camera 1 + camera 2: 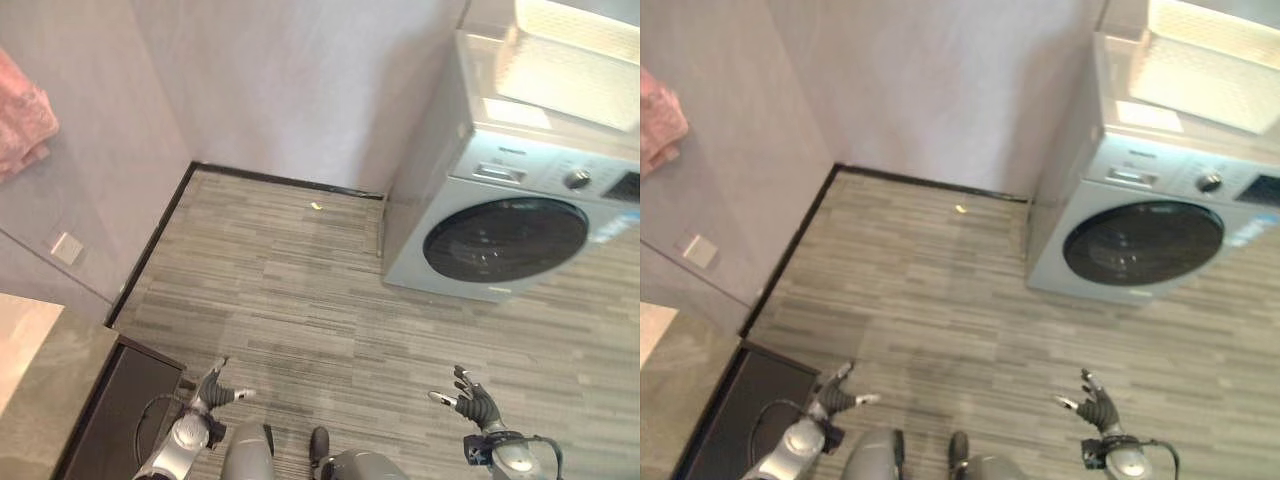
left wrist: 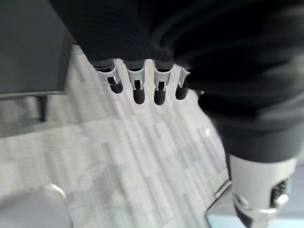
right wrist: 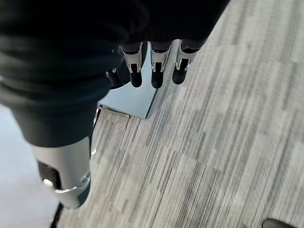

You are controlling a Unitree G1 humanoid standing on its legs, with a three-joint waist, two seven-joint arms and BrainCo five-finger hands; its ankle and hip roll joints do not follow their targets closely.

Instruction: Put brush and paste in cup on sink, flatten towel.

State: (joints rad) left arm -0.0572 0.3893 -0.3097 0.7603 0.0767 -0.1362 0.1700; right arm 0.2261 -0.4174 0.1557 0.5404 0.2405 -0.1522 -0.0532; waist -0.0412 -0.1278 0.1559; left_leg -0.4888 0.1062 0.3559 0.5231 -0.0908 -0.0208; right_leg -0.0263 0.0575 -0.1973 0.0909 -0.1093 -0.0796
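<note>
Pink towel (image 1: pixel 22 125) hangs soft and limp on the wall at far left, likely best smoothed by its edges, while left hand (image 1: pixel 213 392) and right hand (image 1: pixel 472 402) hover empty, fingers relaxed.

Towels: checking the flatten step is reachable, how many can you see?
1: a pink towel hangs at the wall on the robot's far left, partly cut off by the picture's edge. Others may be out of view.

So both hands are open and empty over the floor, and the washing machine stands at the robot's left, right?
Not quite. The washing machine stands at the robot's right, as the left eye view shows. The rest holds: the left hand and the right hand are open and empty over the floor.
</note>
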